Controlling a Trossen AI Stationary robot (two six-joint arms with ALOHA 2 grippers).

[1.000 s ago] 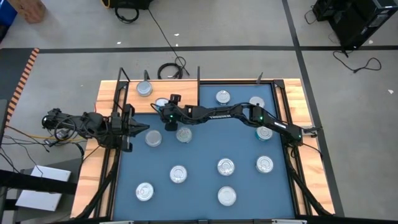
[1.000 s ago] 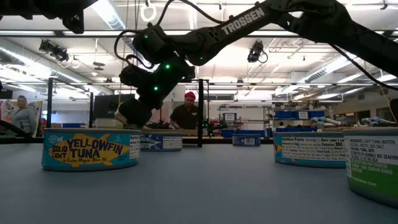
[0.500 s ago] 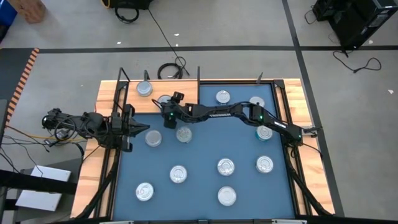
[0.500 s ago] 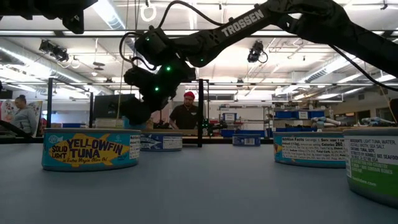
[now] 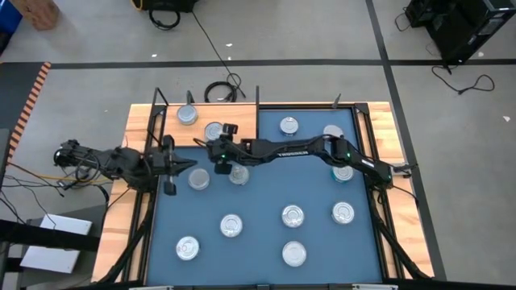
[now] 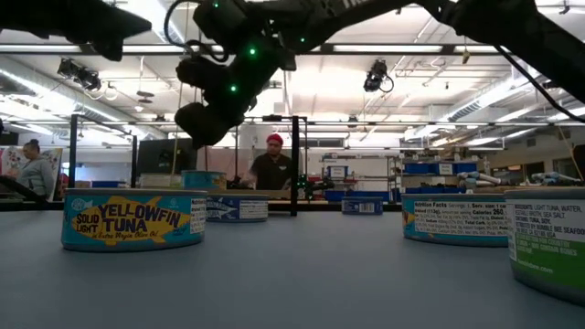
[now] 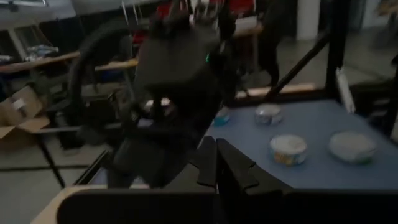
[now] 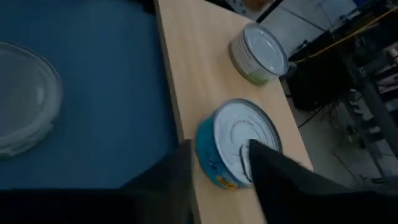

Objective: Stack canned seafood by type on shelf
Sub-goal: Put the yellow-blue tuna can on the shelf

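- High view: right gripper (image 5: 216, 150) reaches across from the right arm and hangs just inside the near edge of the flat light-brown wooden shelf board (image 5: 238, 117) with thin black upright posts, next to a blue-sided round silver tin (image 5: 214, 130) lying on the board.
- Right wrist view: that blue-sided tin (image 8: 239, 151) sits flat on the wood near the board's edge, with the two dark fingers (image 8: 273, 171) set apart, one on each side and above it; nothing is held between them, so I read the hand as empty with jaws part open.
- A second round tin with a green side (image 8: 259, 52) sits farther along the board, well apart from the first. The high view shows it (image 5: 187, 115) near a post.
- Left gripper (image 5: 171, 165) waits at the left rim of the large blue mat (image 5: 258, 242), fingers pressed together, holding nothing.
- Other flat silver tins lie scattered over the mat; a yellow-and-blue labelled tuna tin (image 6: 133, 219) stands closest in the low view.
- Risk: a finger catching the blue tin's rim while moving off could drag it off the near edge of the board onto the mat.
- Risk: the two shelved tins have different side colours, so they look like different types; stacking one on the other would mix sorts.
- Risk: the right arm spans several mat tins, one just beside the gripper (image 5: 239, 174); a low sweep could knock them.
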